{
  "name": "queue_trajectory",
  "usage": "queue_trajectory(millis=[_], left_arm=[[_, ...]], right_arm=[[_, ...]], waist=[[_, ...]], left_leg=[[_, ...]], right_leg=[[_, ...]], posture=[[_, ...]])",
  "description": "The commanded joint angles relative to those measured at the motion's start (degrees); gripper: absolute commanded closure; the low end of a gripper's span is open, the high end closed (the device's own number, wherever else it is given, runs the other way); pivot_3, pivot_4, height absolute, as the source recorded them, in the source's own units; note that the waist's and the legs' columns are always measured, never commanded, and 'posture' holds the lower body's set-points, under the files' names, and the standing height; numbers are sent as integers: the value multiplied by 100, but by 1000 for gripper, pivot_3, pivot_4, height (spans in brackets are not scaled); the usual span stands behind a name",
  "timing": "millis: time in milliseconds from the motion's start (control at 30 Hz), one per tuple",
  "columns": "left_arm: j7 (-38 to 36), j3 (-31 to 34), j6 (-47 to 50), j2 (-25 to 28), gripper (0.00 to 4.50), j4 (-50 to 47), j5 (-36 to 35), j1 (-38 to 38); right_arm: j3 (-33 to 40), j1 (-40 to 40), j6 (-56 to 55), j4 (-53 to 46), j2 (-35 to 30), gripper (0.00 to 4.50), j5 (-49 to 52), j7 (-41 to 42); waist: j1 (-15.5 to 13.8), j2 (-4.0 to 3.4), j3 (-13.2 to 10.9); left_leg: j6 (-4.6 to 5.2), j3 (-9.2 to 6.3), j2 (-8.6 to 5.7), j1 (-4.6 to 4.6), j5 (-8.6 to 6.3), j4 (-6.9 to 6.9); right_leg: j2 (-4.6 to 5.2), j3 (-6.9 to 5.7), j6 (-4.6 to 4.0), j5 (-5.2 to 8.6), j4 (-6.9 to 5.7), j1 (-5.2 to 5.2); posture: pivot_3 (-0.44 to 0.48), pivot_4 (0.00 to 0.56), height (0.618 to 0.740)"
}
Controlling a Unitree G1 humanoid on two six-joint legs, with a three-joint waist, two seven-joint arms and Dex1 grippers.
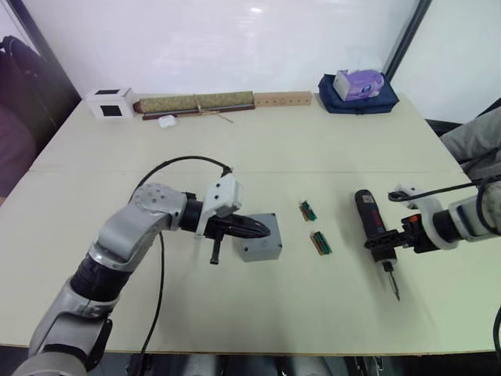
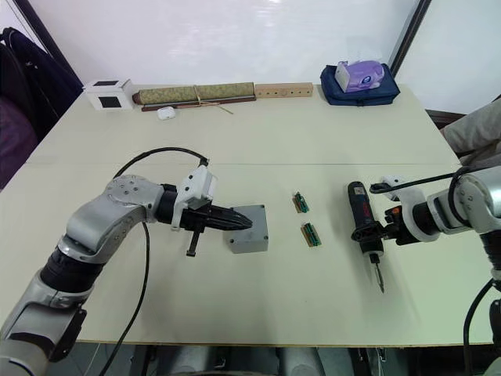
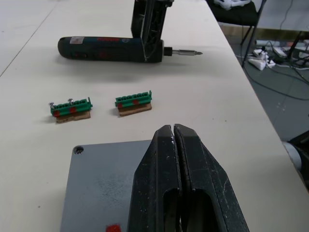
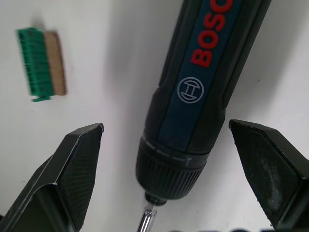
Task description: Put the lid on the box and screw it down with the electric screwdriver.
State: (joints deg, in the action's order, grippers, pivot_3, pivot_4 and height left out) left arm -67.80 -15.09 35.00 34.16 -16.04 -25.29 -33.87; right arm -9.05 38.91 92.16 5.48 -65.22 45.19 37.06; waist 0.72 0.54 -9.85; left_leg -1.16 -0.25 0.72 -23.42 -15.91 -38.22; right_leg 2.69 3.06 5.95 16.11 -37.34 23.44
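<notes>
"BOSC", probably Bosch, on the electric screwdriver [image 4: 203,92]

The grey lid [image 3: 104,186] bears a small red mark, the black electric screwdriver [image 4: 205,94] carries a dark blue panel with red lettering, and the circuit-board strips [image 3: 71,107] are green.

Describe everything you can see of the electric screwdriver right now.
The electric screwdriver is a dark cylindrical tool with a blue panel carrying red lettering, a ribbed collar and a thin metal bit. It lies flat on the table, on the robot's right, bit pointing toward the near edge. The right gripper straddles it near the collar, fingers open on either side and not touching it. Two green connector strips lie beside it.
</notes>
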Motion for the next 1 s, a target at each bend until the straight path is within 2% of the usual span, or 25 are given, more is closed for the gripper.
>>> queue_trajectory(millis=[33, 233, 333, 467, 533, 767, 833, 900, 1000], left_arm=[[129, 36, 52, -8, 4500, -237, -53, 12], [325, 71, 95, -18, 4500, -253, -29, 87], [399, 113, 131, -9, 4500, -265, -57, 109], [474, 140, 177, 10, 4500, -316, -87, 158], [492, 181, 195, 41, 4500, -320, -104, 184], [525, 276, 143, 73, 4500, -91, -79, 122], [500, 330, 89, 116, 4500, 93, -42, 57], [469, 426, 20, 164, 4500, 394, -19, -29], [370, 491, -114, 259, 4500, 920, 82, -172]], right_arm=[[-102, 137, 34, 53, 37, 108, -98, -11], [-705, 180, 34, -210, 192, 108, -294, 143], [-886, 206, -43, -139, 326, 901, -544, 163], [-1047, 225, -171, 24, 414, 2388, -848, 234], [-1084, 185, -151, 4, 409, 2734, -923, 283], [-727, 222, -227, 318, 610, 2734, -1294, 218], [-569, 432, -640, 566, 629, 2734, -1580, 103], [-139, 847, -980, 963, 795, 2734, -1759, -94], [1423, 1016, -2969, 471, 1391, 2734, -1559, -397]], waist=[[1, 0, 0], [19, 1, 0], [25, 5, 3], [29, 18, 10], [31, 32, 18], [31, 61, 34], [48, 70, 35], [73, 68, 33], [85, 25, 8]], left_leg=[[0, -1, 0, 0, 0, 0], [0, -2, 0, 1, 0, 0], [0, -4, 1, 3, 0, 0], [0, -4, 1, 5, 0, 0], [0, -4, 1, 7, 0, 0], [0, -7, 3, 11, 0, -1], [0, -5, 3, 17, 0, -3], [0, 2, 2, 19, 0, -6], [-6, 15, -2, 10, 4, -10]], right_leg=[[-1, 0, 0, 0, 0, 0], [-4, -1, 0, 0, -1, 0], [-7, -2, 0, 0, -1, -2], [-9, -3, 0, 0, -1, -4], [-11, -4, 0, 0, 0, -6], [-10, -6, -3, -2, 0, -12], [-10, -5, -7, -5, 1, -20], [-10, -5, -11, -9, 6, -22], [-7, 3, -4, -19, 4, -5]], posture=[[0, 150, 740], [0, 150, 740], [0, 150, 740], [0, 150, 740], [0, 150, 740], [0, 150, 740], [0, 150, 740], [0, 150, 740], [0, 150, 740]])
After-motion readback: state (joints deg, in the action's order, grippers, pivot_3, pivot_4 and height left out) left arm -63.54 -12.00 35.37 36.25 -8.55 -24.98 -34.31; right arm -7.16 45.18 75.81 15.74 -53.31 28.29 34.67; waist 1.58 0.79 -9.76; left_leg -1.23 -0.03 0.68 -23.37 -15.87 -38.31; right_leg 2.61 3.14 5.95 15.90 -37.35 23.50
